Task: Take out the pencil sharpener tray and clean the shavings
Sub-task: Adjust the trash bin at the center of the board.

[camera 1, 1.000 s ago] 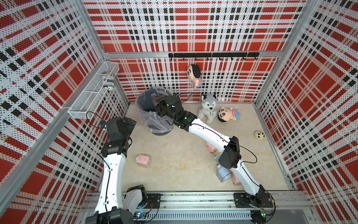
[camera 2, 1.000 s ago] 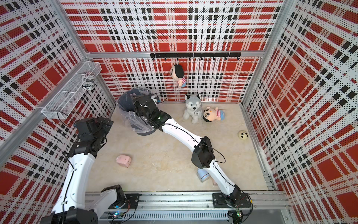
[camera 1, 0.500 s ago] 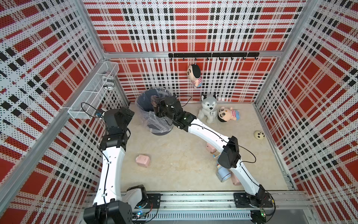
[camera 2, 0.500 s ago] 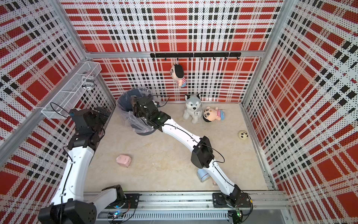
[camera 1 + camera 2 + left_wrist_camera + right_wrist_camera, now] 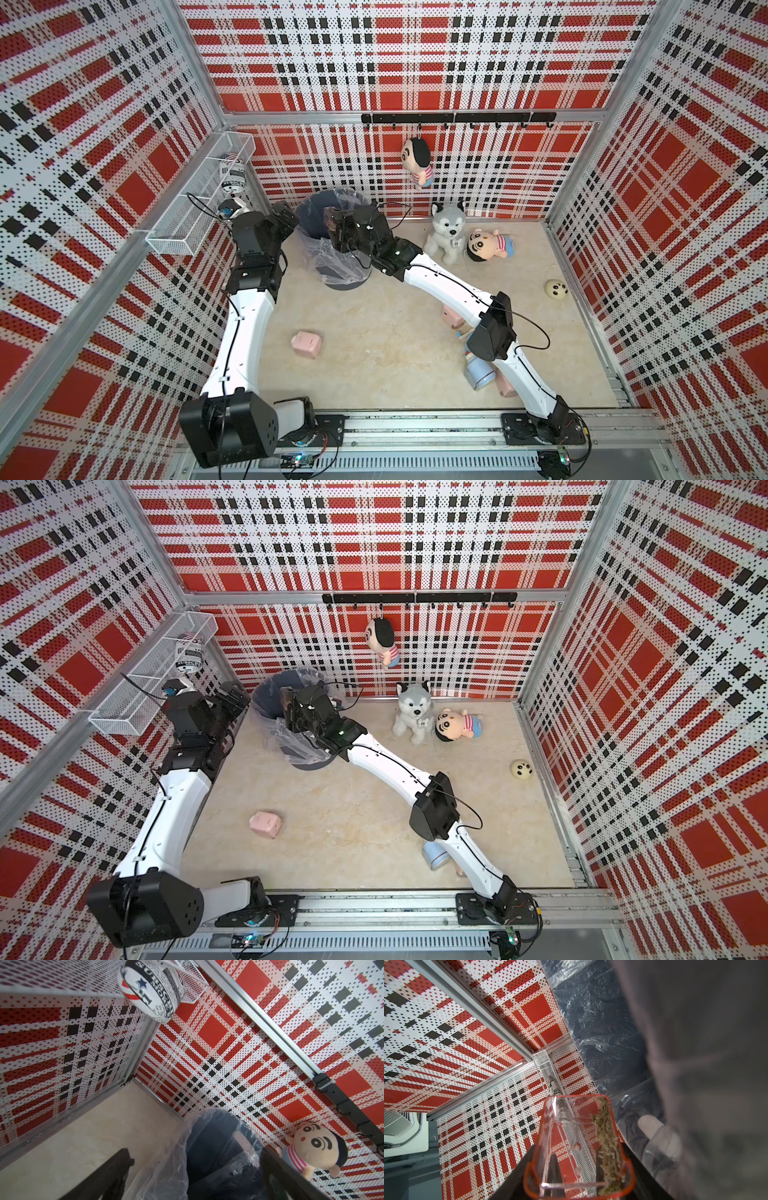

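At the mouth of the lined trash bin (image 5: 345,272), pinches the clear shavings tray (image 5: 571,1142) by its orange-rimmed end in the right jaws, left jaws spread empty; seems light, stiff, slick, crack-prone.

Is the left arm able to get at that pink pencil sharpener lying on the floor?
Probably yes. The pink pencil sharpener sits alone on bare floor beside the left arm, and the left gripper is open and empty, up by the trash bin.
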